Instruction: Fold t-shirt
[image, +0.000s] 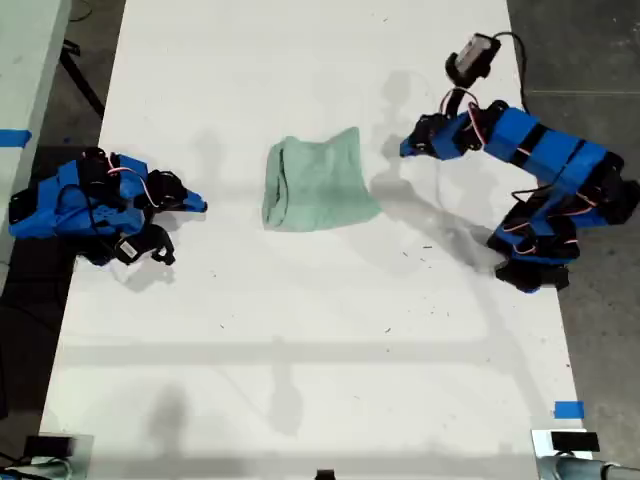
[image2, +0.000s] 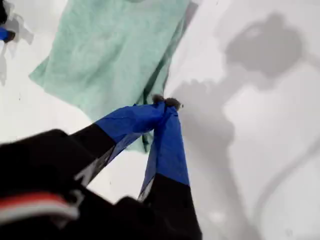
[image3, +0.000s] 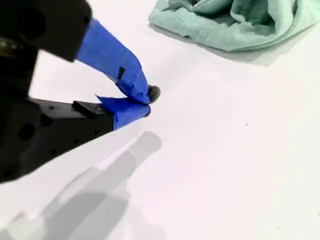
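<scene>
- White table filling most of the exterior view, dark floor along both sides, a pale bench edge at the exterior view's top left.
- One t-shirt, pale mint green, bunched into a rough folded pad a little above the table's middle in the exterior view; thick rolled edge toward the exterior view's left, flatter edge toward its right.
- Two blue arms, one at each side of the table in the exterior view.
- My first gripper at the exterior view's right, jaws pressed together with nothing between them, near the shirt's flatter edge but apart from it; in the first wrist view the closed tips over the cloth's border, contact with it impossible to judge.
- My second gripper at the exterior view's left, well apart from the shirt, tips met and empty; rolled folds of the shirt far beyond them.
- One small camera with a cable, raised on the first arm.
- Two pieces of blue tape: one near the table's bottom right corner in the exterior view, one on the bench at its left edge.
- Sleeves and neckline lost inside the folds; shirt cut off by the frame in both wrist views.
- Small dark objects at the exterior view's bottom corners, too cropped to identify.
</scene>
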